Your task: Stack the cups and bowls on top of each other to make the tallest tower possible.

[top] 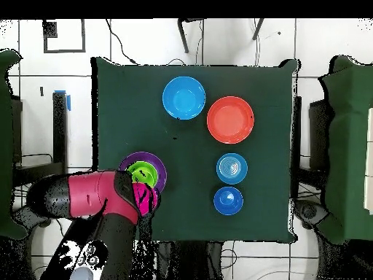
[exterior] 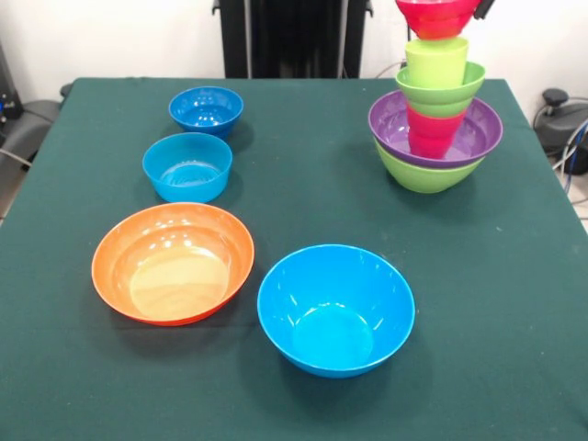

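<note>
The tower stands at the table's right in the front view. Its base is a large lime-green bowl [exterior: 423, 176] holding a purple bowl [exterior: 482, 129], then a red cup [exterior: 432, 133], a small lime-green bowl [exterior: 446, 94] and a lime-green cup [exterior: 436, 60]. My gripper holds a small pink-red bowl [exterior: 436, 16] over the tower, cut by the picture's edge. Only a dark bit of my gripper [exterior: 484, 7] shows beside its rim. From overhead my arm [top: 95, 197] covers part of the purple bowl [top: 151, 160].
Loose on the green cloth are a small dark blue bowl [exterior: 206, 110], a small light blue bowl [exterior: 187, 165], a large orange bowl [exterior: 173, 262] and a large light blue bowl [exterior: 335, 308]. Chairs and cables surround the table.
</note>
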Available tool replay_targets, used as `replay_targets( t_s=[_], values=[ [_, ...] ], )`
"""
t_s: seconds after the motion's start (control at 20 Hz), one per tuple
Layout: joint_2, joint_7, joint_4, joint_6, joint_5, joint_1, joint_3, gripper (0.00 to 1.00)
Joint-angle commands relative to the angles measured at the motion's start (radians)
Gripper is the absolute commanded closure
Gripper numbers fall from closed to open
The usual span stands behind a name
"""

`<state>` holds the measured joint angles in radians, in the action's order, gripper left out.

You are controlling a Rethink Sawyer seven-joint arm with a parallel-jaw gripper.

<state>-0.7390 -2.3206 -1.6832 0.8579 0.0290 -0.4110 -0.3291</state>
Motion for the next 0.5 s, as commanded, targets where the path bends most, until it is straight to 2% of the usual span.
replay_targets(
  t_s=[0.05,0.5],
  values=[
    [0.041,-0.160,0.065,0.025,0.022,0.007,0.057,1.00],
    [0.046,-0.157,0.064,0.007,0.019,0.011,0.055,1.00]
  ],
)
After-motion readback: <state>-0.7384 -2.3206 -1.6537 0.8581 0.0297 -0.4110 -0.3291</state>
